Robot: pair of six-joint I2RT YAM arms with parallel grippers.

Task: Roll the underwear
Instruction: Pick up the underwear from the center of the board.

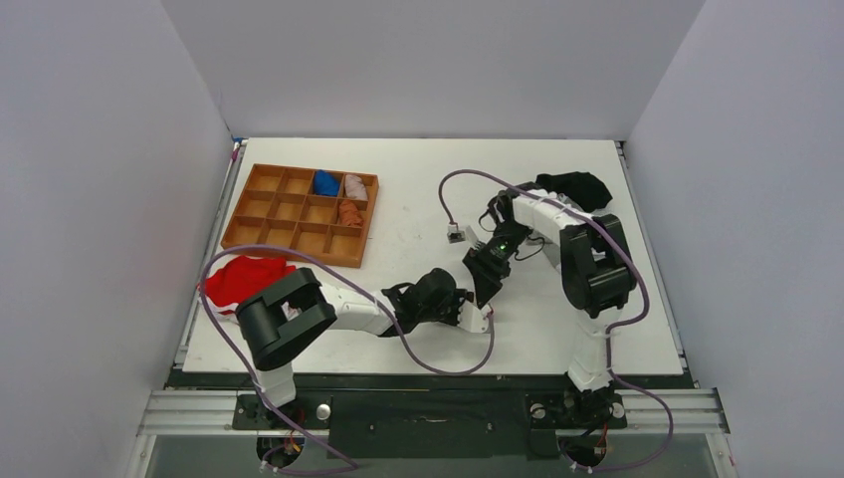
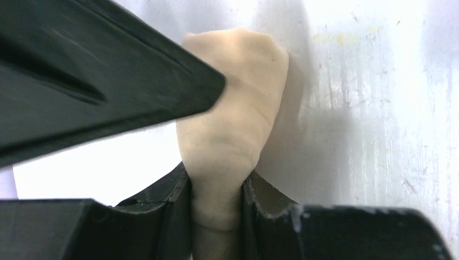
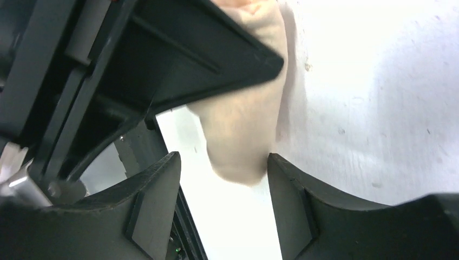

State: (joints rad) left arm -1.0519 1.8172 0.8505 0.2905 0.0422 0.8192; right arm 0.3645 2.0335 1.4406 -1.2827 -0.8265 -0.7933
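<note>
Two grippers meet over the underwear (image 2: pixel 233 97), a tight cream roll lying on the tabletop (image 2: pixel 379 108) a little right of centre, toward the near edge. The left gripper (image 2: pixel 216 176) is clamped on one end of the roll, probably so the wound fabric cannot spring loose. The right gripper (image 3: pixel 222 157) straddles the opposite end with its jaws parted and a gap beside one of them, so it seems to guard rather than hold. Rolling looks nearly finished. The wooden tray (image 1: pixel 289 253) near the far-left corner already holds small rolls and seems the likely destination.
</note>
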